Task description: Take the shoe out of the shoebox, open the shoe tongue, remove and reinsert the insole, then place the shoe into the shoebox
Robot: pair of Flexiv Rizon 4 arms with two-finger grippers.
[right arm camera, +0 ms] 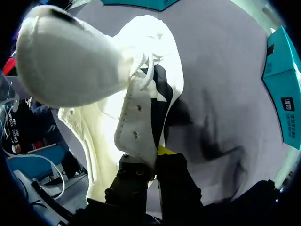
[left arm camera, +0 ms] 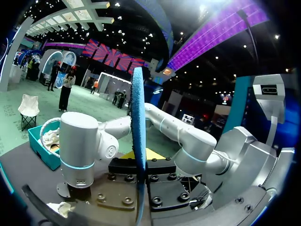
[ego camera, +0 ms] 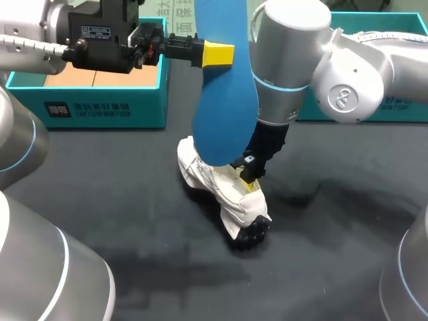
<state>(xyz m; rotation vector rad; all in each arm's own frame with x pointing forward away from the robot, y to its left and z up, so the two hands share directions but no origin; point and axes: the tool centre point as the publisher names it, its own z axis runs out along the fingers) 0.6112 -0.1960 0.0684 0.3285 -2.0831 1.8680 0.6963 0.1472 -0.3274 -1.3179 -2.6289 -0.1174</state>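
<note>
Left gripper (left arm camera: 140, 157) is pinching the blue insole (ego camera: 224, 107) around its middle (light, floppy); right gripper (right arm camera: 157, 153) is clamping the white shoe (ego camera: 224, 195) by its soft upper.

Left arm (ego camera: 27, 43) enters from the far left and lies level above the table, its gripper (ego camera: 224, 53) pointing toward the middle with the fingers clamped flat on both faces of the insole (ego camera: 224, 107). Right arm (ego camera: 361, 73) comes in from the far right and bends at the wrist (ego camera: 281, 73) to point straight down. Its gripper (ego camera: 249, 182) is low over the table, fingers pinching the laced edge of the shoe (ego camera: 214, 184) from two sides.
</note>
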